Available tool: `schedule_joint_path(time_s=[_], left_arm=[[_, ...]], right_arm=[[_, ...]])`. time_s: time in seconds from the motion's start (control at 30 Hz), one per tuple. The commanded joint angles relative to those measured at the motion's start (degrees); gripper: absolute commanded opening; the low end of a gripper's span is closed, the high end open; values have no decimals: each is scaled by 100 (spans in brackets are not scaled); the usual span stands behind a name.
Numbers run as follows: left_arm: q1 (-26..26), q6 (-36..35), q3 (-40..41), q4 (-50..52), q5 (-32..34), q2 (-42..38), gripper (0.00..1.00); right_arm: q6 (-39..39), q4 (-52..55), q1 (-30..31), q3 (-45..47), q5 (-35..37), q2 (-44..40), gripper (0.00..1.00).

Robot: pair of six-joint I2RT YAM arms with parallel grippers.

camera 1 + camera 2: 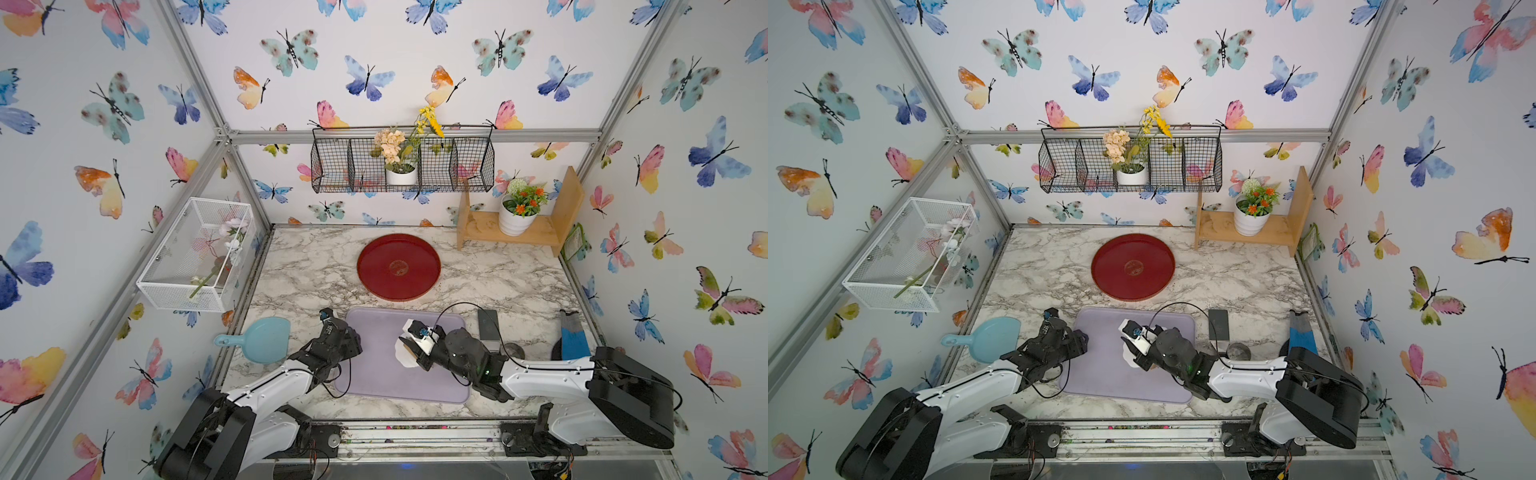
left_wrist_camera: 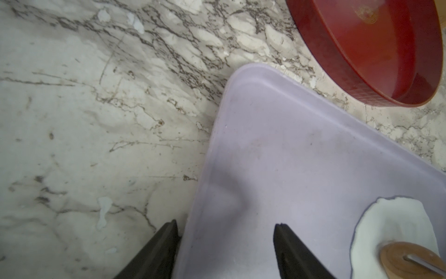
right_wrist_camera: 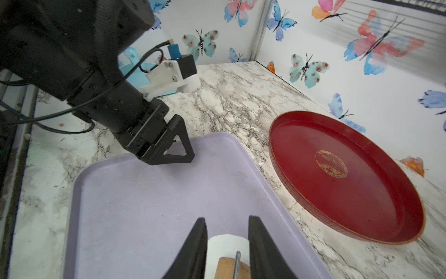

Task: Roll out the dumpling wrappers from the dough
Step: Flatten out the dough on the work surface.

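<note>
Right gripper (image 3: 226,221) sits clamped on the wooden roller (image 3: 225,269), which I see resting on the dough (image 3: 224,241), an irregular white sheet on the lavender tray (image 3: 144,205), while the left gripper (image 2: 226,224) hangs with jaws apart and empty over that tray's left edge.

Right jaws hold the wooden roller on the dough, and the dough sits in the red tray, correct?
No: the dough sits on the purple board, not in the red tray, as the left wrist view shows. The right jaws do hold the wooden roller on it.
</note>
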State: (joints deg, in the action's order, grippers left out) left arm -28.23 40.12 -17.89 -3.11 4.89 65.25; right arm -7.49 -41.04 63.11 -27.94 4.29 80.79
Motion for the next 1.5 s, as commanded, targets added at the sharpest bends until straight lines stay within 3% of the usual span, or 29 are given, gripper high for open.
schedule_joint_path(time_s=[0.0,0.57,0.7,0.97,1.27,1.47], left_arm=[[-23,68,20,203,-111,153,69],[-17,94,31,248,-98,129,69],[-9,108,39,259,-99,91,69],[-7,86,19,370,-68,-43,69],[2,71,51,387,-82,-101,70],[35,57,90,357,-109,-124,70]], right_arm=[[63,126,78,254,-1283,178,1],[177,990,96,382,-1815,526,1],[247,948,96,457,-1552,516,1],[985,632,87,46,-153,-163,1],[526,443,-143,-440,1218,-777,2],[177,290,-663,-373,874,-491,2]])
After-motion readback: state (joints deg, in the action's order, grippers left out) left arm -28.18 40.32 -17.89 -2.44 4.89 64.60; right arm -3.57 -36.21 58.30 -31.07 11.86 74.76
